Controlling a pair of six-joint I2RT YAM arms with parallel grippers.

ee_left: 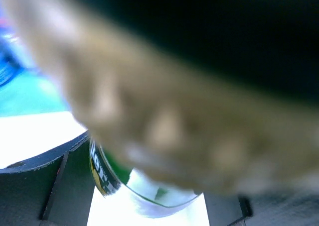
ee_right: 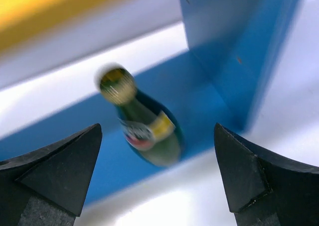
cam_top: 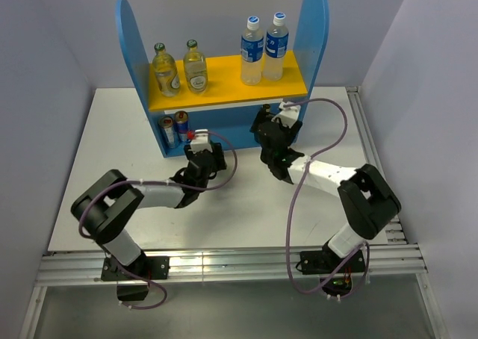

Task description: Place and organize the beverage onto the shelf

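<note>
The blue shelf [cam_top: 317, 33] stands at the back. Its yellow board [cam_top: 224, 81] carries two green-capped glass bottles [cam_top: 180, 69] on the left and two blue-capped plastic bottles [cam_top: 264, 48] on the right. My right gripper [cam_top: 267, 130] is open just in front of the lower tier. In the right wrist view a dark green bottle [ee_right: 149, 131] stands upright on the blue lower floor, beyond my open gripper [ee_right: 159, 186]. My left gripper [cam_top: 198, 148] is shut on the other dark green bottle [ee_left: 144, 188], seen very close; a blurred brown shape fills most of that view.
Two small blue and red cans [cam_top: 174, 128] stand at the left end of the lower tier, just behind my left gripper. The shelf's right side panel [ee_right: 234, 52] is close to the right of the standing green bottle. The white table [cam_top: 112, 137] has a rail at its right edge.
</note>
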